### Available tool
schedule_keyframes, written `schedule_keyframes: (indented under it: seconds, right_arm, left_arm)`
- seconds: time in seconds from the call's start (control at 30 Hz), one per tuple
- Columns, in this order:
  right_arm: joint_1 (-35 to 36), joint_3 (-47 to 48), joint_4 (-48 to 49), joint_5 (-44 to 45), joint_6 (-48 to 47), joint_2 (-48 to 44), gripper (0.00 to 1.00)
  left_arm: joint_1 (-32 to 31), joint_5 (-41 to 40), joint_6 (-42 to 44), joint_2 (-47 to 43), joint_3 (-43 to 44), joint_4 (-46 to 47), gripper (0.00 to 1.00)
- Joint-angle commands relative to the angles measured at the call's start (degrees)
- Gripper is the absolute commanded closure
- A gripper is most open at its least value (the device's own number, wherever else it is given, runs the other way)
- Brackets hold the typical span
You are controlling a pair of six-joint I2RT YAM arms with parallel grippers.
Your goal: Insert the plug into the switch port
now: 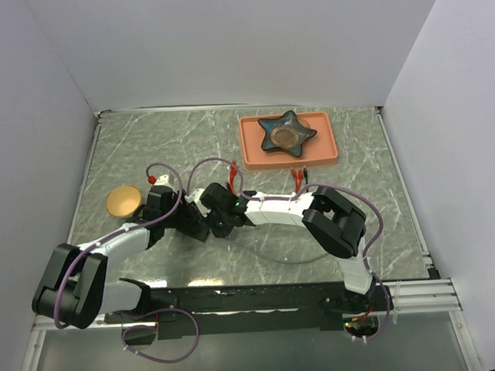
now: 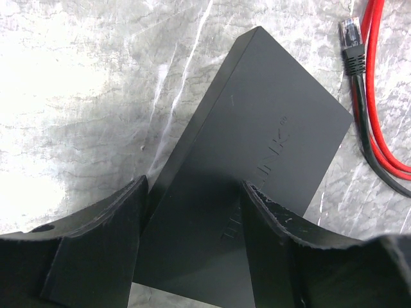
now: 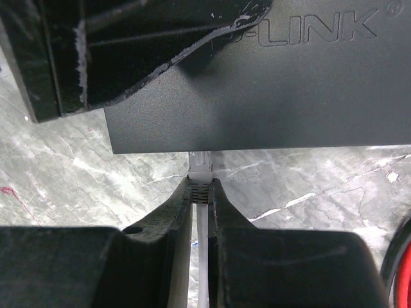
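The switch (image 2: 257, 128) is a flat matte-black box lying on the marble table, its lid lettered "LINK" (image 3: 308, 70). My left gripper (image 2: 192, 192) straddles one end of it, one finger over its lid and the other at its side, and holds it. My right gripper (image 3: 201, 183) is shut on the white plug (image 3: 200, 168), whose white cable runs back between the fingers. The plug's clear tip meets the switch's near edge; the sockets are hidden under the lid's rim. In the top view both grippers meet mid-table, left (image 1: 188, 218) and right (image 1: 209, 205).
A red cable and a black cable with a black-booted plug (image 2: 353, 54) lie just right of the switch. An orange tray (image 1: 331, 146) holding a dark star-shaped dish (image 1: 286, 135) sits at the back. A wooden bowl (image 1: 124, 200) stands at the left. Purple arm cables loop nearby.
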Motion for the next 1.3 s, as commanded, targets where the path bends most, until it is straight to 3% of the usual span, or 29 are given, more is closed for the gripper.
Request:
schedule_keyframes:
  seconds: [0.0,0.57,0.83,1.2,1.27]
  right_arm:
    - [0.2,8.4,26.2,-2.9,1.6,-0.1,1.0]
    - [0.3,15.2,23.7,-5.0,0.8,4.0,1.0]
    - [0.3,9.1,24.8,-3.6,2.3,0.2,1.0]
    - [0.6,-3.6,24.5,-1.5,5.7,-8.3,0.61]
    - [1.1,-5.1,23.9,-1.0,5.9,-9.5,0.48]
  left_arm:
    - [-3.3,15.3,-4.9,0.7,-1.3,-1.3,0.38]
    - [-4.0,14.8,-4.3,0.4,-0.8,-2.2,0.39]
    - [-4.0,11.2,-4.9,-1.8,-0.4,-5.1,0.35]
    - [-2.8,-0.5,-7.0,-9.2,1.9,-13.3,0.15]
    - [-2.1,-2.4,-7.3,-11.5,2.2,-14.5,0.14]
